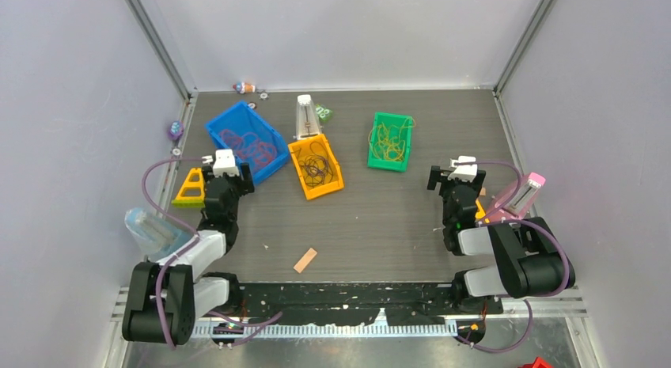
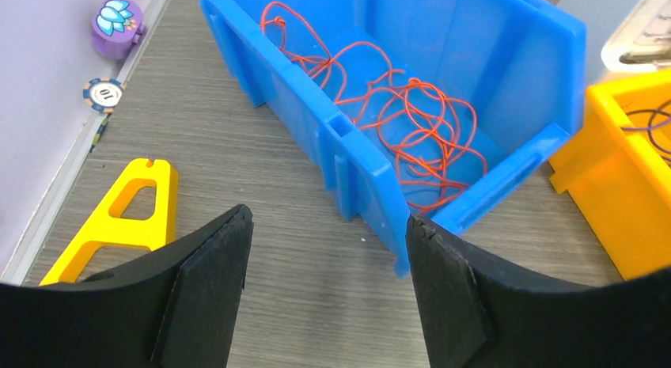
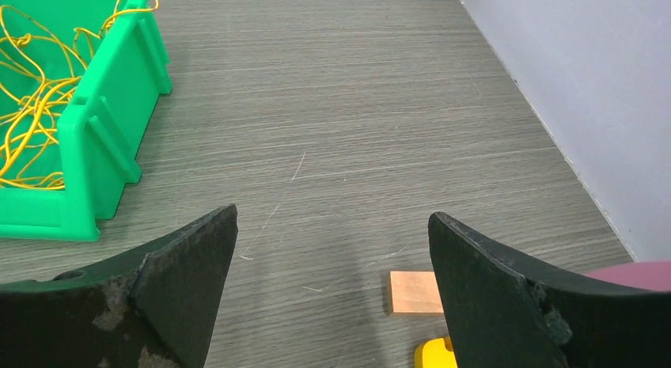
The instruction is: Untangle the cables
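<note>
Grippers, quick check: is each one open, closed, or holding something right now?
Left gripper: open, fingers spread, holding nothing.
Right gripper: open, fingers spread, holding nothing.

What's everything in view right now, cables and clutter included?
blue bin: one, blue, back left
orange-red cables: one tangle, inside blue bin
orange bin: one, orange, back centre
dark cables: one tangle, inside orange bin
green bin: one, green, back right
yellow cables: one tangle, inside green bin
triangular piece: one, yellow, front-left of blue bin
blocks: two, tan, front centre and right side
left end effector: one, black, open
right end effector: one, black, open
</note>
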### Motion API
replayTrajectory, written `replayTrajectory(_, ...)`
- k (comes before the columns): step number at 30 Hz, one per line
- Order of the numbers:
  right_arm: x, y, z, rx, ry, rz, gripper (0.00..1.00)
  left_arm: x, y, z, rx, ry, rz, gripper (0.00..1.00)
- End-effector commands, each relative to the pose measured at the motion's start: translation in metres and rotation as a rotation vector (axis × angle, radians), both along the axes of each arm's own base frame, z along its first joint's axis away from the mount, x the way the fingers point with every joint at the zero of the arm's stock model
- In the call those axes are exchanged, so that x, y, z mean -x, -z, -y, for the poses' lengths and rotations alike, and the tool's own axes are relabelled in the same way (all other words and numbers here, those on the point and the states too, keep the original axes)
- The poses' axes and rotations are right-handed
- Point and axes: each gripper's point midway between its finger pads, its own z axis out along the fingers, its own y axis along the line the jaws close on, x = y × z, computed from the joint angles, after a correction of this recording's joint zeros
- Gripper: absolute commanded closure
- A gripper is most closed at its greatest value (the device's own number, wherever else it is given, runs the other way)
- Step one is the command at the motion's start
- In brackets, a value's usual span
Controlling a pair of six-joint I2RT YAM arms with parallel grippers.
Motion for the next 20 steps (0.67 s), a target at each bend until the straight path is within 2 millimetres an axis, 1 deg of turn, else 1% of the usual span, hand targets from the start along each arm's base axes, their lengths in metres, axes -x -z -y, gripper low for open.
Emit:
replayTrajectory(1, -0.008, -0.025, 0.004, -0.021, 0.030, 0.093, 0.05, 0.004, -0.018, -0.003, -0.048, 0.035, 0.185, 0.26)
replayTrajectory(2, -0.008, -0.025, 0.004, -0.021, 0.029, 0.094, 0.05, 0.000, -0.014, -0.005, -0.034, 0.038, 0.205, 0.25)
replayTrajectory(3, -0.008, -0.025, 0.004, -0.021, 0.029, 0.093, 0.05, -0.005, -0.018, -0.008, -0.035, 0.031, 0.237, 0.23)
replayTrajectory(4, -0.008, -0.025, 0.004, -0.021, 0.029, 0.093, 0.05, -0.005, -0.015, -0.007, -0.034, 0.034, 0.215, 0.21)
replayTrajectory(5, -0.008, -0.025, 0.004, -0.021, 0.030, 0.092, 0.05, -0.003, -0.010, -0.007, -0.033, 0.036, 0.167, 0.21)
replayTrajectory(6, -0.008, -0.025, 0.004, -0.021, 0.030, 0.093, 0.05, -0.002, -0.010, -0.006, -0.010, 0.031, 0.165, 0.07)
replayTrajectory(7, -0.008, -0.025, 0.004, -0.020, 0.030, 0.093, 0.05, -0.005, -0.014, -0.005, -0.010, 0.037, 0.188, 0.01)
replayTrajectory(8, -0.008, -0.025, 0.004, -0.020, 0.028, 0.092, 0.05, -0.009, -0.013, -0.005, -0.016, 0.039, 0.192, 0.01)
replayTrajectory(10, -0.008, -0.025, 0.004, -0.021, 0.029, 0.092, 0.05, -0.007, -0.008, 0.003, -0.015, 0.089, 0.156, 0.01)
replayTrajectory(12, -0.008, -0.025, 0.004, -0.020, 0.029, 0.093, 0.05, -0.012, -0.009, 0.019, -0.060, 0.199, 0.154, 0.00)
replayTrajectory(20, -0.008, -0.024, 0.004, -0.021, 0.028, 0.091, 0.05, -0.011, -0.008, 0.020, -0.061, 0.208, 0.146, 0.01)
